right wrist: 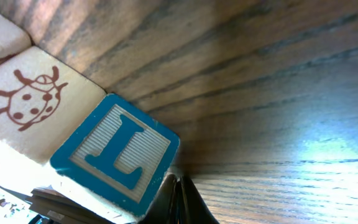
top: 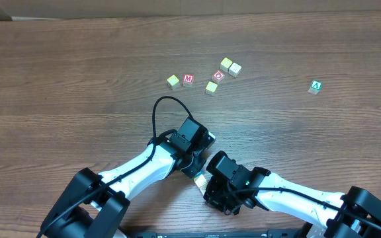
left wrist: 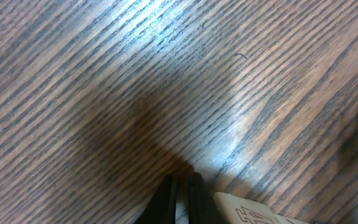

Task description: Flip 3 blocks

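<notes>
Tipping the L block with closed pincers

Both pincers are shut and hold nothing. The right pincer (right wrist: 179, 190) has its tips low on the table (right wrist: 291, 93), right at a corner of the L block (right wrist: 114, 158), whose blue letter shows to the wrist camera. A cream ladybird face (right wrist: 30, 102) sits against the L block; I cannot tell whether it is a second cube. The left pincer (left wrist: 180, 190) stands just beside a pale block corner (left wrist: 253, 214). For a clean flip, I judge one pincer should brace the L block while the other rolls it slowly over one edge. The other pale blocks (top: 211, 87) lie well beyond the L block.
</notes>
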Controlling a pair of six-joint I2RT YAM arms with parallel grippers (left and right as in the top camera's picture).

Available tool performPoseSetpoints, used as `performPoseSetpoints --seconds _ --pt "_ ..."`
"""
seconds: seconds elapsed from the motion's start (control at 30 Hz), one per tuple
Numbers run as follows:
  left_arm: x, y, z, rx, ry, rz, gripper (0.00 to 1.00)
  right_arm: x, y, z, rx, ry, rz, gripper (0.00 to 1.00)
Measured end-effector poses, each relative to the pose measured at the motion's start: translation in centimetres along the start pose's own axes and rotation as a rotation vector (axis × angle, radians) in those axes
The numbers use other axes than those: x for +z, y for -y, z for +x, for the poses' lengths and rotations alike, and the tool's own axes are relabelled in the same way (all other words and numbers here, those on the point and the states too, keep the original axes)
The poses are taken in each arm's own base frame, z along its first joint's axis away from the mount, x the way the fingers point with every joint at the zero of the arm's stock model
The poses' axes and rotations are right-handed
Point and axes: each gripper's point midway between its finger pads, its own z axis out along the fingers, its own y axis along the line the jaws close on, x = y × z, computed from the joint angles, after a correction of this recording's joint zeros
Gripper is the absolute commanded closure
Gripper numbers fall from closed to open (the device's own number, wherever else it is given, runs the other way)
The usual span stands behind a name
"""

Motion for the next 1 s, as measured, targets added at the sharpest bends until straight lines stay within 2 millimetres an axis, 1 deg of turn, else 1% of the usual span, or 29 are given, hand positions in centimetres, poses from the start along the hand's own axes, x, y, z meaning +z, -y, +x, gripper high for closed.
performPoseSetpoints --seconds 1.0 --pt "0.18 0.56 -0.78 -0.001 0.030 0.012 0.96 0.18 -0.10 0.42 0.024 -0.014 -0.007 0.96"
